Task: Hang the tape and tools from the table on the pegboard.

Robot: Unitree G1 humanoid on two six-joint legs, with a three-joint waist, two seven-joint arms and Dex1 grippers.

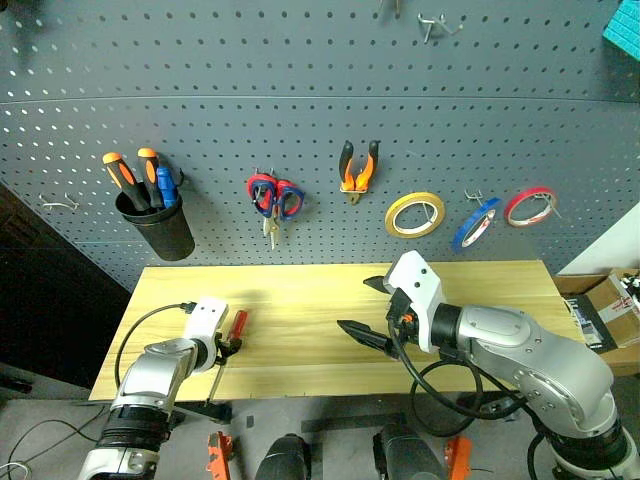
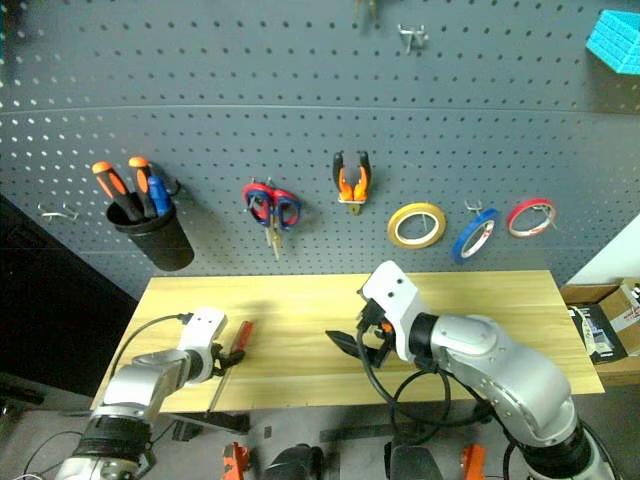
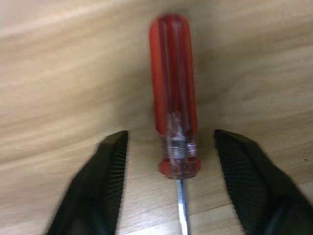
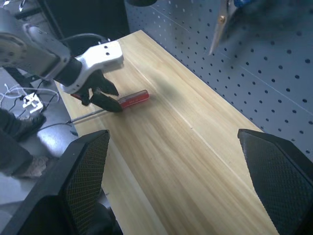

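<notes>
Done: yellow tape (image 1: 415, 214), scissors (image 1: 273, 197) and pliers (image 1: 358, 170) hang on the pegboard (image 1: 300, 90).
Left: the red screwdriver (image 1: 238, 324) lies at the left front edge of the surface (image 1: 320, 310), shaft past the rim.
Left gripper (image 3: 168, 171): fingers (image 3: 105, 166) parted, straddling the handle's collar without pinching it; a grasp looks close.
Right gripper (image 1: 368, 308): fingers spread wide, empty, above mid-surface.
Progress: nearly finished; one tool still to lift and hang.
</notes>
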